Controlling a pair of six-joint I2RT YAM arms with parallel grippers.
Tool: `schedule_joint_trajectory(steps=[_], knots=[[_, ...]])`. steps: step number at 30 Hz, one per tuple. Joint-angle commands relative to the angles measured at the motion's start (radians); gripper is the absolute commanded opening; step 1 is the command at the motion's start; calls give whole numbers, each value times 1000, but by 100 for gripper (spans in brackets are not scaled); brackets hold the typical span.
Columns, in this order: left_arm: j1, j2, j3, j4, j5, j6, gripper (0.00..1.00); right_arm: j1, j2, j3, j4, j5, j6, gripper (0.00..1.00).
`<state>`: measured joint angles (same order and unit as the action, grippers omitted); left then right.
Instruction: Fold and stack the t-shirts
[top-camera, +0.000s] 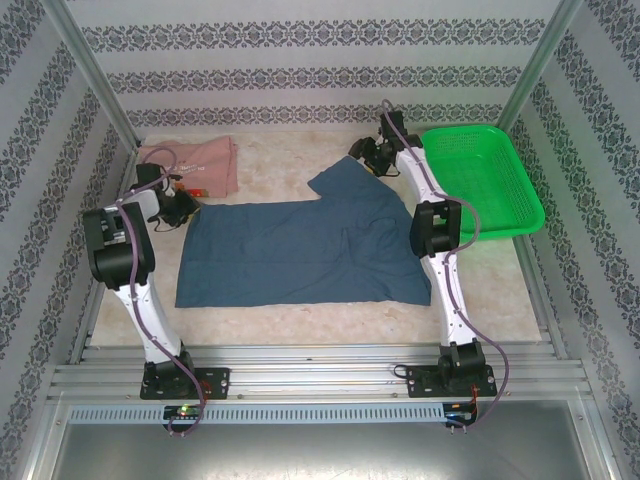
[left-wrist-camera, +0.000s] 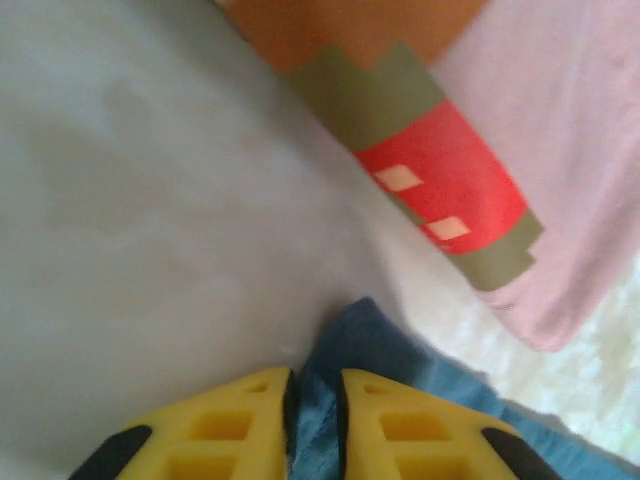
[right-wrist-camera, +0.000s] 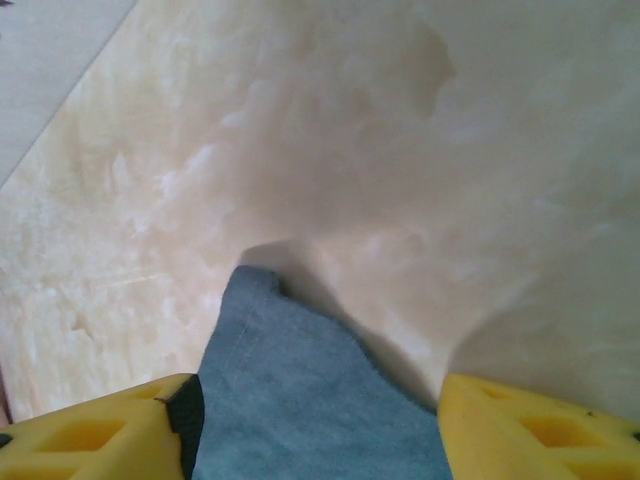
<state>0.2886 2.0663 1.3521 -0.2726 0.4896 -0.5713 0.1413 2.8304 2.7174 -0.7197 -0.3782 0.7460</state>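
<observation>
Dark slate-blue cloth t-shirt (top-camera: 300, 250) lies folded in half mid-worktop (top-camera: 300, 325). Dusty pink printed t-shirt (top-camera: 200, 160) sits at the far-left corner. Left gripper (left-wrist-camera: 316, 385) pinches the blue far-left corner. Right gripper (right-wrist-camera: 318, 400) is agape astride the sleeve. Folding well under way; stacking remains.

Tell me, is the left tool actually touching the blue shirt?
Touching. The left wrist view shows the left tool closed on an edge of the blue shirt, with cloth pinched between its yellow fingers.

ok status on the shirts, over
Left end effector shut on slate-blue cloth t-shirt corner. Right end effector open around its far tip. Dusty pink printed t-shirt apart, far-left.
</observation>
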Motion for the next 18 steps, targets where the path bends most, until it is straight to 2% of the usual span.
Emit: schedule_joint_trajectory(steps=[1,5,8,13,15,18], knots=[[-42,-38,-42,82,59,-25,16,8,52,11,-18,32,58,62],[-59,-98,-47,65,89,-10,16,4,59,11,10,32,80,54],[-69,-136,-50,52,106,2,16,6,68,20,20,27,81,41],[-81,-187,-77,38,124,16,16,30,71,29,-40,28,49,26],[-81,-207,-91,35,127,16,16,32,54,10,-71,55,58,17],[-83,-233,-108,24,140,17,16,28,6,-74,-33,78,77,12]])
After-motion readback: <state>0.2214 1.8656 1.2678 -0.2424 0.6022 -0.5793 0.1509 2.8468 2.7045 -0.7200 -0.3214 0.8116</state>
